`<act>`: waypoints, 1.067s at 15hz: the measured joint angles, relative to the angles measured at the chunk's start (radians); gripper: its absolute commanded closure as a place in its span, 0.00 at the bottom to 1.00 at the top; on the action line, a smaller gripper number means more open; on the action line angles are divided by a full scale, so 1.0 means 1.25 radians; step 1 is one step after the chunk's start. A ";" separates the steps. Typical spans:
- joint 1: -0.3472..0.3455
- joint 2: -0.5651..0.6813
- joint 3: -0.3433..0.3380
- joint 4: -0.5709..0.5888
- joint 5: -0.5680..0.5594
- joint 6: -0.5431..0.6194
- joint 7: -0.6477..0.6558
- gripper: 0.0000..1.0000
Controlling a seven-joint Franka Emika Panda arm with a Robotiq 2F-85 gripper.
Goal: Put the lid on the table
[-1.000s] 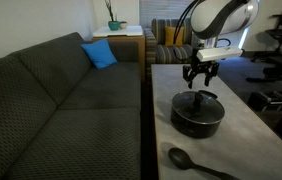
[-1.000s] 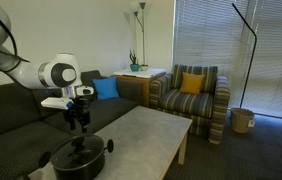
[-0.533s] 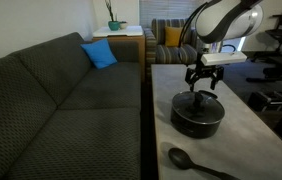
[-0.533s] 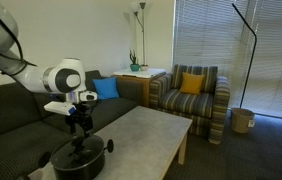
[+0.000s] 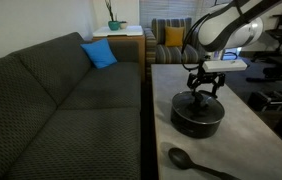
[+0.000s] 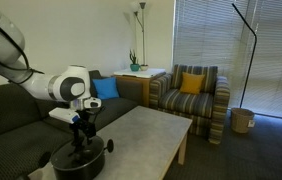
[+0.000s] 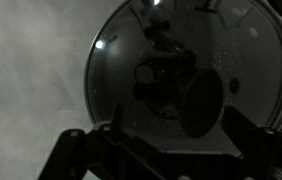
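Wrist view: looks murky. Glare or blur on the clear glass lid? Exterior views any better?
Wrist view: dark and soft; the round clear glass lid shows small bright glints near its rim, and its dark centre knob is a blurred blob. Both exterior views: evenly lit but low-resolution; the lid on the black round pot is hard to make out.

Gripper (image 5: 202, 91) poised over the lidded pot.
Its fingers hang parted just above the lid (image 5: 196, 101), which sits on the black pot (image 5: 198, 122) directly beneath the gripper, on the grey table (image 5: 171, 85). A black spoon (image 5: 195, 161) lies below and nearer the camera; a dark sofa (image 5: 61, 100) stretches away at picture-left of the gripper.
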State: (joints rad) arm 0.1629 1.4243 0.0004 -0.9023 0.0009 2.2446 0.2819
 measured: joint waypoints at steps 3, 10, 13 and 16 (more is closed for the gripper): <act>-0.005 0.030 0.000 0.046 0.003 -0.001 0.000 0.00; 0.006 0.039 0.014 0.061 0.005 -0.006 -0.005 0.00; 0.010 0.039 0.015 0.061 0.005 -0.011 -0.005 0.26; 0.008 0.039 0.015 0.061 0.007 -0.014 -0.005 0.41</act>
State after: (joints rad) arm 0.1726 1.4731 0.0196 -0.8266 0.0094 2.2268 0.2762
